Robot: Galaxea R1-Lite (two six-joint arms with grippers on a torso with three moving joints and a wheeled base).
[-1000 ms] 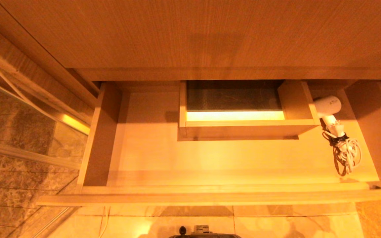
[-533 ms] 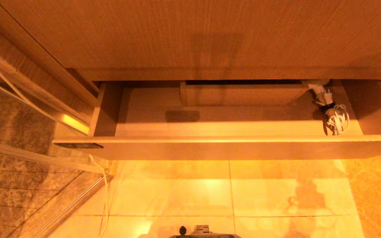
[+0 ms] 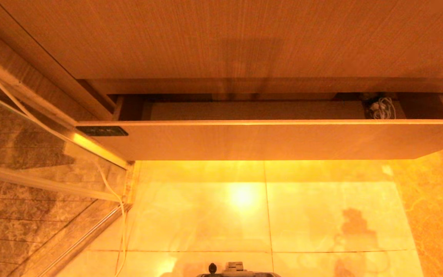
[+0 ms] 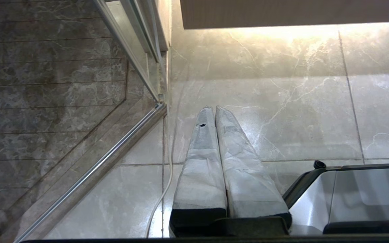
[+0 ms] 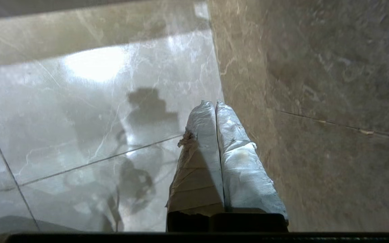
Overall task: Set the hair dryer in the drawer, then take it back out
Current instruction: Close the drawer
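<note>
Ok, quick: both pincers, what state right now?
Left pincer: closed, holding nothing, over the floor.
Right pincer: closed, holding nothing, over the floor.

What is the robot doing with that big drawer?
Nothing is touching the drawer right now. It is almost shut, with only a thin gap left open. Through that gap, on the robot's right, you can see a bundle of white cord, so the hair dryer seems to be inside. Both grippers are shut and empty, pointing at the shiny floor: the left gripper and the right gripper.
</note>
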